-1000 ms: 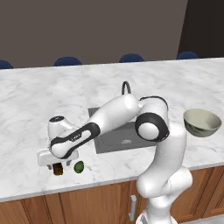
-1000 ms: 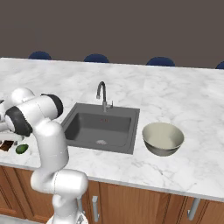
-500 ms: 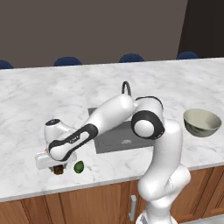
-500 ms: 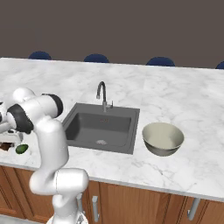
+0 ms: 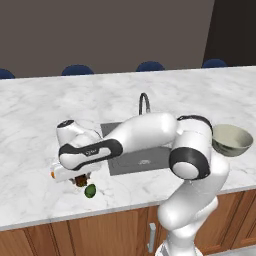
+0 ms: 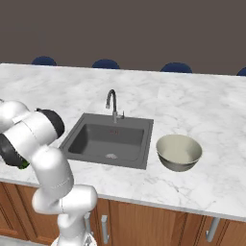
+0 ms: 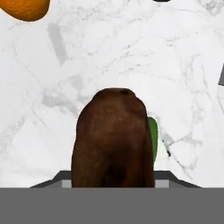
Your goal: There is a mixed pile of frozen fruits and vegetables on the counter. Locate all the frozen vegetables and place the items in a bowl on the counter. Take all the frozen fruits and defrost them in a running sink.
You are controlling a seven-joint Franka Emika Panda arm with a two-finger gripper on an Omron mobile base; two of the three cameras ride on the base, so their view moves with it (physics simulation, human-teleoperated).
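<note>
My gripper (image 5: 79,178) hangs low over the counter's (image 5: 30,125) front left part, shut on the dark brown oblong vegetable (image 5: 80,181). That brown piece (image 7: 113,140) looms large in the hand view between the fingertips. A green sliver (image 7: 152,138) peeks out behind its right side. The dark green oval vegetable (image 5: 90,191) lies on the marble just right of the hand. The orange fruit (image 7: 26,8) lies further off, and shows as a speck (image 5: 52,174) left of the hand. The beige bowl (image 5: 231,141) (image 6: 178,153) stands right of the sink (image 6: 108,139).
The dark curved faucet (image 6: 112,103) (image 5: 144,102) rises behind the basin. My arm stretches across the sink's left part in the left base view. Blue chair backs (image 5: 77,70) line the counter's far side. Wooden cabinet fronts (image 6: 158,221) run below the near edge.
The jaws have shut on the dark brown piece. The hand sank a little toward the counter before that; the other pieces have not moved.
</note>
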